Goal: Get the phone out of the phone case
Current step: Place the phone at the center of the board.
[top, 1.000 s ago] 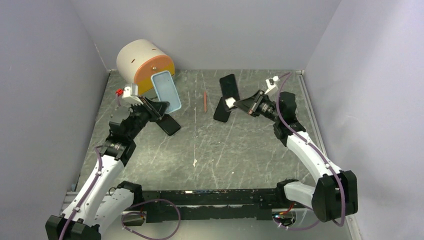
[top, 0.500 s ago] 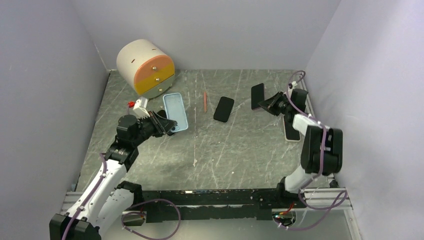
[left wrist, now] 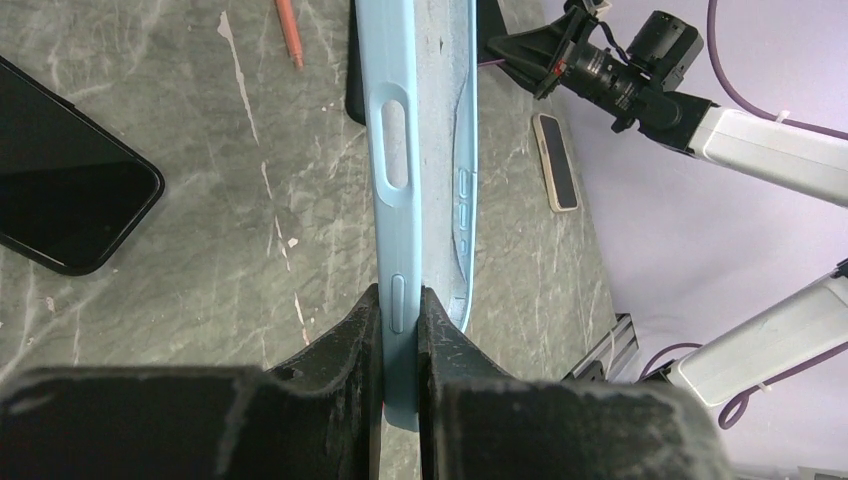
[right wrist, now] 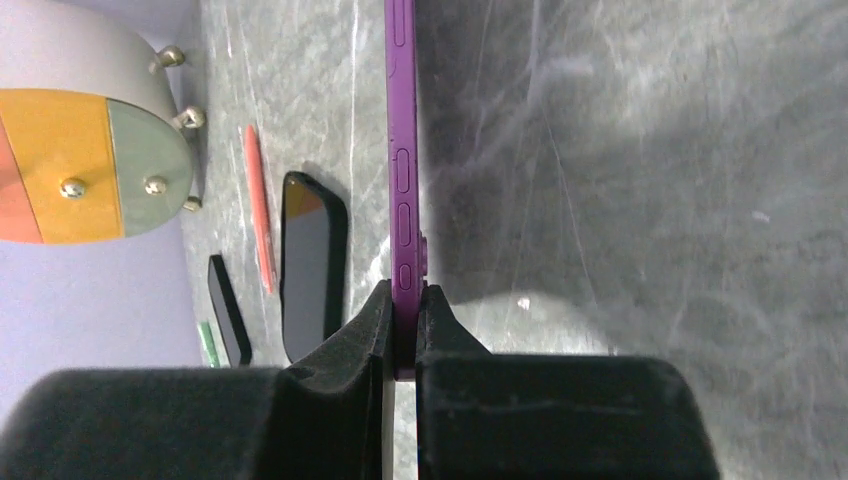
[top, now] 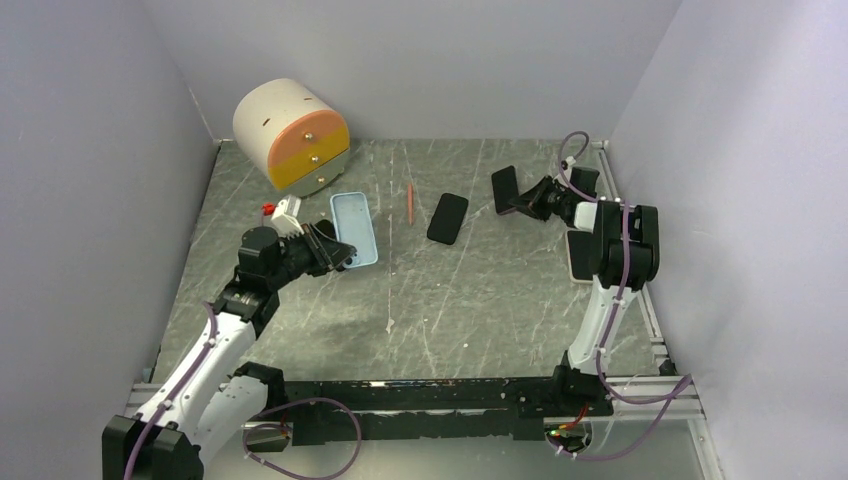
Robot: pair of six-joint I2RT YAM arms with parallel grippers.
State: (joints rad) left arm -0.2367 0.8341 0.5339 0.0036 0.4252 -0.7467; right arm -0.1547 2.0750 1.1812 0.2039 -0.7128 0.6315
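Observation:
My left gripper (top: pixel 338 254) (left wrist: pixel 400 312) is shut on the side wall of the light blue phone case (top: pixel 354 226) (left wrist: pixel 398 150). The case is empty and hangs low over the table's left part. The phone (top: pixel 504 188) shows a purple edge (right wrist: pixel 403 150) and sits pinched between the shut jaws of my right gripper (top: pixel 527 199) (right wrist: pixel 403 300). It is held on the table near the far right corner, well apart from the case.
A black phone (top: pixel 447 218) (right wrist: pixel 312 265) and a red pen (top: pixel 410 203) (right wrist: pixel 256 205) lie mid-table. Another black phone (left wrist: pixel 62 198) lies by my left gripper. A pale-edged phone (top: pixel 579 256) (left wrist: pixel 555 160) lies at the right edge. A round drawer unit (top: pixel 292 135) stands back left.
The left gripper came down and forward from beside the drawer unit, still holding the case. The right arm swung from mid-table back to the far right corner with the phone.

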